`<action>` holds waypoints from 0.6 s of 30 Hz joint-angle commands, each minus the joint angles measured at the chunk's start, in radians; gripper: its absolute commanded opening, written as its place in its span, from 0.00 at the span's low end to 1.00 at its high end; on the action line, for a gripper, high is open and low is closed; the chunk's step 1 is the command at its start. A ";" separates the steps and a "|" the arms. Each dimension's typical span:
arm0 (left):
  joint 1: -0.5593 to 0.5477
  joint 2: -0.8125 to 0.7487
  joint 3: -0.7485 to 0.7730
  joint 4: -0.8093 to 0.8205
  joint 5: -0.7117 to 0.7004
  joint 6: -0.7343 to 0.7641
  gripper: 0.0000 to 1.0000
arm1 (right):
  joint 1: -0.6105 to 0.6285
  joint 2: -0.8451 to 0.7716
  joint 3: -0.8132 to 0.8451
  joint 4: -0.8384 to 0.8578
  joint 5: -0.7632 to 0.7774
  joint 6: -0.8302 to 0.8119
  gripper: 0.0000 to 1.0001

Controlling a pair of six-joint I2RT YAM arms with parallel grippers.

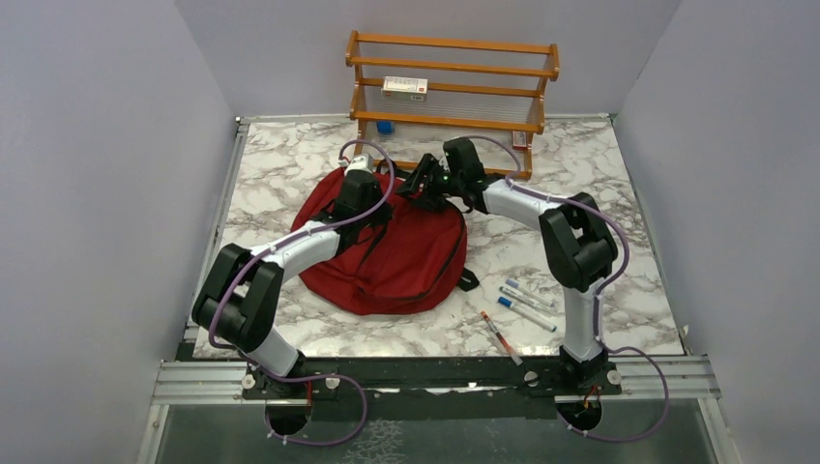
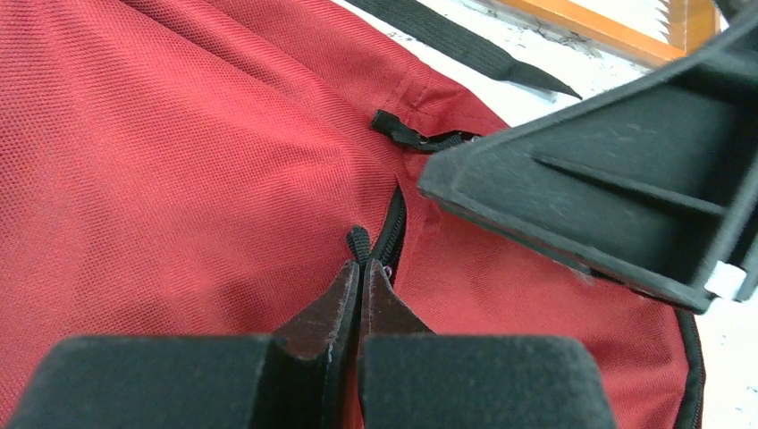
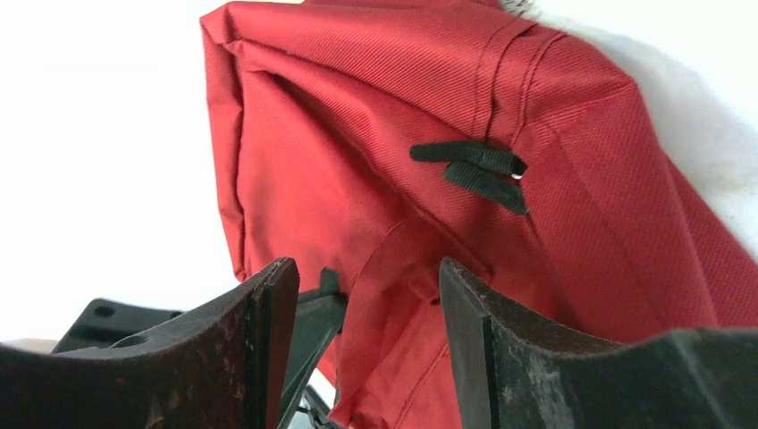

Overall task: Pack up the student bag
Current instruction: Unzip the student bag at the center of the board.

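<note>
Unzipping step, prob.: left gripper (image 2: pixel 361 273) pinched shut on black zipper pull (image 2: pixel 358 241) of the dark-red soft fabric backpack (image 2: pixel 179 179), lying right under both grippers. Opposite, right gripper (image 3: pixel 366 295) wide, fabric fold (image 3: pixel 398 259) between its fingers (image 3: pixel 501 340), unclamped. Next: close, brace, while L drags pull.

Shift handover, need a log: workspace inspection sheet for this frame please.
Surface: white-grey marbled tabletop, no spills seen.
Job's things: dark-red soft fabric backpack lying on it, inside not visible.
Clutter: loose pens right of the backpack; orange wooden rack holding a white box.
Grippers: left pincer shut on the black zipper pull; right pincer open, astride a fabric fold.
Cables: purple cables along both arms, no snag seen.
Surroundings: plain grey walls on three sides.
</note>
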 commanded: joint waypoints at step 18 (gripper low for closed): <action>-0.017 -0.076 -0.044 0.014 0.022 0.017 0.00 | 0.011 0.103 0.106 -0.076 -0.018 -0.035 0.15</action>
